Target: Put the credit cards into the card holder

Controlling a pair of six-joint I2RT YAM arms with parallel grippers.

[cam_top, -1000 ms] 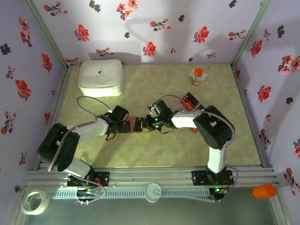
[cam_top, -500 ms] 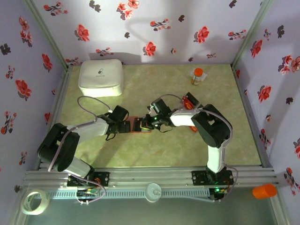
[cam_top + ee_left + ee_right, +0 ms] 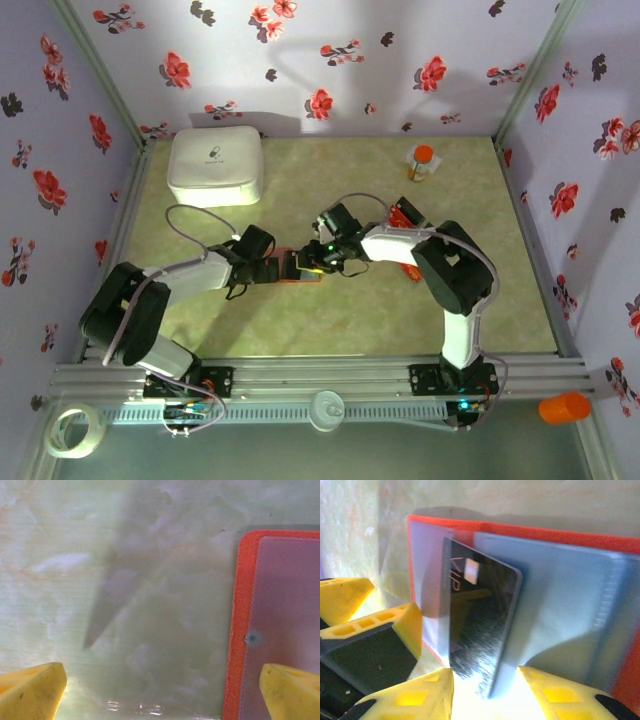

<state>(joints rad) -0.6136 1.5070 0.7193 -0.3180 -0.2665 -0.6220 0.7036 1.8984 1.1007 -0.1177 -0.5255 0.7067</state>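
The orange-red card holder (image 3: pixel 289 269) lies open at the table's middle, its blue-grey pockets (image 3: pixel 560 610) facing up. A black credit card (image 3: pixel 476 622) marked VIP sits partly inside a pocket. My right gripper (image 3: pixel 485 696) is open, one yellow fingertip on each side of the card's near end, with a gap on both sides. My left gripper (image 3: pixel 162 695) is wide open over the holder's left edge (image 3: pixel 241 605), its right finger (image 3: pixel 292 690) above the pocket. Its fingers (image 3: pixel 375 635) are next to the holder. More red credit cards (image 3: pixel 404 213) lie behind the right arm.
A big white rounded box (image 3: pixel 215 165) stands at the back left. A small orange-capped bottle (image 3: pixel 422 161) stands at the back right. Flowered walls close in three sides. A tape roll (image 3: pixel 75 430) and an orange cup (image 3: pixel 563 407) lie off the table's near edge.
My right gripper has opened and let go of the black card, which stays in the pocket. The right wrist has shifted slightly left. The left arm has not moved.
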